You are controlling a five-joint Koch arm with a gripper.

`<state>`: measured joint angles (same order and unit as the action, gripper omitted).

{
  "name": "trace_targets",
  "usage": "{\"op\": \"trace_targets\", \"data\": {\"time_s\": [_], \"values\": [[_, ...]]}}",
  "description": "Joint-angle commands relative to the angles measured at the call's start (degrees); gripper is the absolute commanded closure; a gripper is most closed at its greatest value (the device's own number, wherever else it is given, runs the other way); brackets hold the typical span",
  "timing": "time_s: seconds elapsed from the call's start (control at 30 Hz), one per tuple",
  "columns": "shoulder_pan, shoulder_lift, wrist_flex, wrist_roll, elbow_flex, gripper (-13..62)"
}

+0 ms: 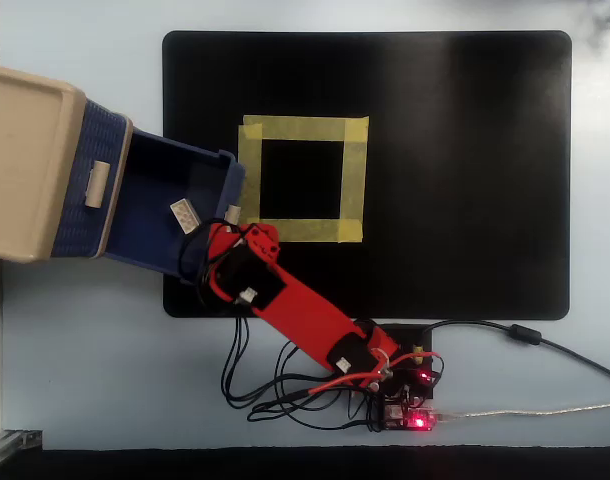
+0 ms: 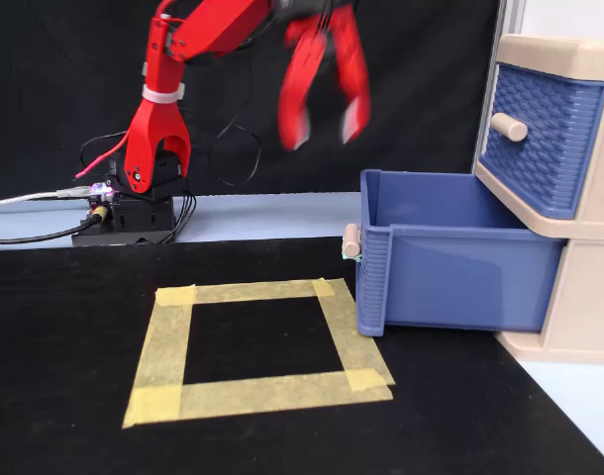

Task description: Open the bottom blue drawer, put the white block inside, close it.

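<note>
The bottom blue drawer point(image 1: 150, 195) point(image 2: 451, 282) stands pulled out of the beige cabinet point(image 1: 30, 160) point(image 2: 569, 49), its beige handle point(image 2: 351, 239) pointing at the mat. In the overhead view the white block point(image 1: 184, 215) lies on the drawer floor near the front wall; the drawer wall hides it in the fixed view. My red gripper point(image 2: 322, 137) hangs motion-blurred above and left of the drawer in the fixed view. Its jaws are spread, with nothing between them. From overhead, the arm point(image 1: 285, 300) ends just outside the drawer's front corner.
The upper blue drawer point(image 2: 540, 139) is closed, with its knob sticking out. A yellow tape square point(image 1: 302, 128) point(image 2: 252, 292) lies on the black mat beside the open drawer. The arm's base, board and cables point(image 1: 405, 400) point(image 2: 124, 213) sit at the mat's edge.
</note>
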<state>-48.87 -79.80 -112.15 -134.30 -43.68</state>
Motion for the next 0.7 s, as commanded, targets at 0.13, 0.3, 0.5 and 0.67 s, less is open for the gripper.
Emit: {"op": "trace_targets", "data": {"time_s": [0.13, 0.3, 0.5, 0.67], "values": [[1.3, -4.0, 4.0, 3.3, -11.9, 15.1], [-4.7, 4.1, 15.9, -9.5, -7.8, 14.9], [-9.0, 21.1, 30.4, -22.1, 15.3, 14.6], [-10.9, 35.6, 33.7, -28.6, 34.4, 14.3]]}}
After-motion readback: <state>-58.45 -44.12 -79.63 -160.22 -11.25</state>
